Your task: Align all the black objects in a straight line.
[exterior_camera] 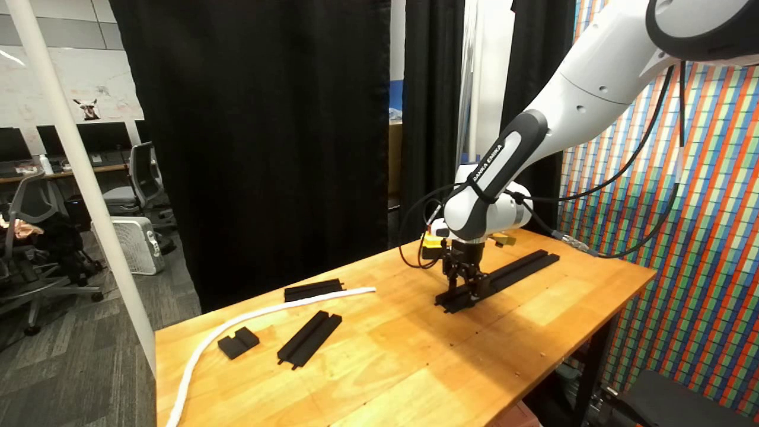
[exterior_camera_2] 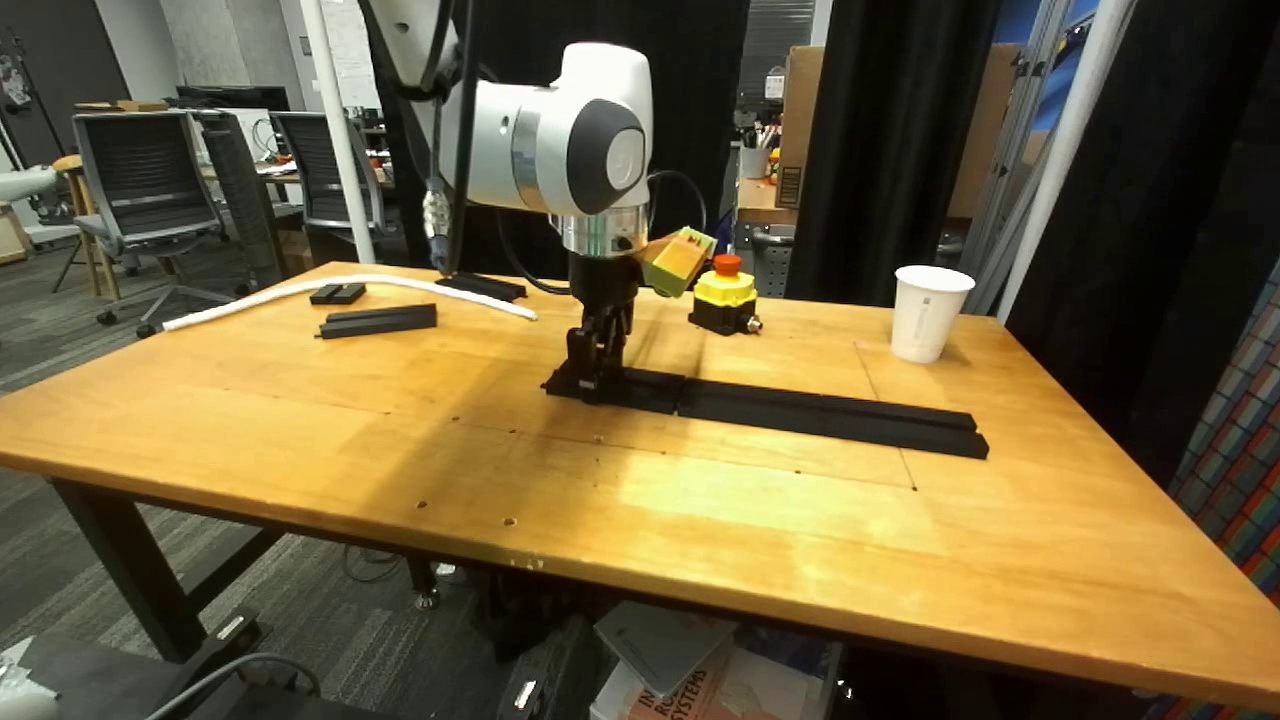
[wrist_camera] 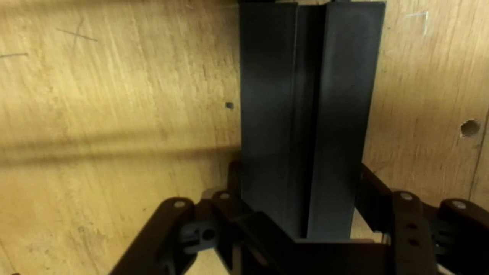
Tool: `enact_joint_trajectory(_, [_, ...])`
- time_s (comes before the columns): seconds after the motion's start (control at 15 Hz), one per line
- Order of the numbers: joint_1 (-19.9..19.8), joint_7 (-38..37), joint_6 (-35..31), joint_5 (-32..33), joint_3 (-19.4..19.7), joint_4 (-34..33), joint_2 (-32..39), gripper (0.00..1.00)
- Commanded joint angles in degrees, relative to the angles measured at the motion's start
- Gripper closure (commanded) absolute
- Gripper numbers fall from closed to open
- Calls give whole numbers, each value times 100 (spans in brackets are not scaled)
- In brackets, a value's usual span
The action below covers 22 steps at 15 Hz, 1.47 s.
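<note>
clamping blk bar (wrist_camera: 305,114) btwn fingers (wrist_camera: 374,194), w/ 1 against each long side.

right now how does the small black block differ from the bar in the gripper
The small block is much shorter than the gripped bar. The block lies beside the white cord; the bar is in the gripper, roughly lined up with another black bar. Both are black and grooved.
</note>
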State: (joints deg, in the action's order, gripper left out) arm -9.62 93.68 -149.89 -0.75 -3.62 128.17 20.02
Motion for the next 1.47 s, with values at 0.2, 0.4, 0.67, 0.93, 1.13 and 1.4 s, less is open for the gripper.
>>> enact_joint_trajectory(0.2, [-126, 490, 31, -63, -93, 211, -82, 55])
enact_joint_trajectory(0.4, [-116, 629, 71, -46, -75, 236, -88, 55])
enact_joint_trajectory(0.67, [-110, 718, 104, -47, -49, 244, -98, 55])
enact_joint_trajectory(0.93, [-95, 782, 216, 18, 0, 230, -119, 55])
enact_joint_trajectory(1.13, [-54, 871, 329, 177, 73, 206, -121, 55])
enact_joint_trajectory(1.4, [-38, 987, 397, 373, 147, 197, -127, 55])
